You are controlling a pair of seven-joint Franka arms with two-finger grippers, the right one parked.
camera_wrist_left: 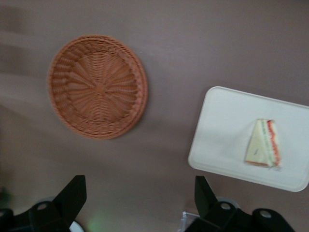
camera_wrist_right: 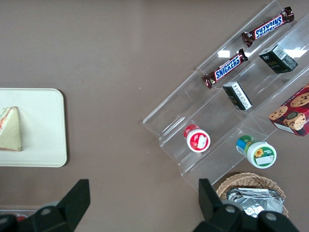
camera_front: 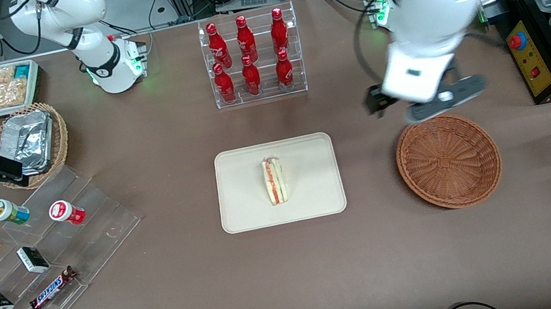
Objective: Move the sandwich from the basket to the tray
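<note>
One sandwich (camera_front: 275, 181) lies flat on tray (camera_front: 240, 210), long axis running toward front camera. Basket (camera_front: 448, 161) holds nothing. Tool (camera_wrist_left: 140, 198) hangs above bench (camera_front: 192, 291), just past basket rim on side farther from front camera, fingers (camera_wrist_left: 72, 195) spread, gripping nothing. Sandwich lies well apart from tool, toward parked arm's end. Task looks complete.

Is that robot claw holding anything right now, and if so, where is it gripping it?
Nothing. The gripper hangs open and empty above the table, while the wrapped triangular sandwich lies on the cream rectangular tray.
</note>
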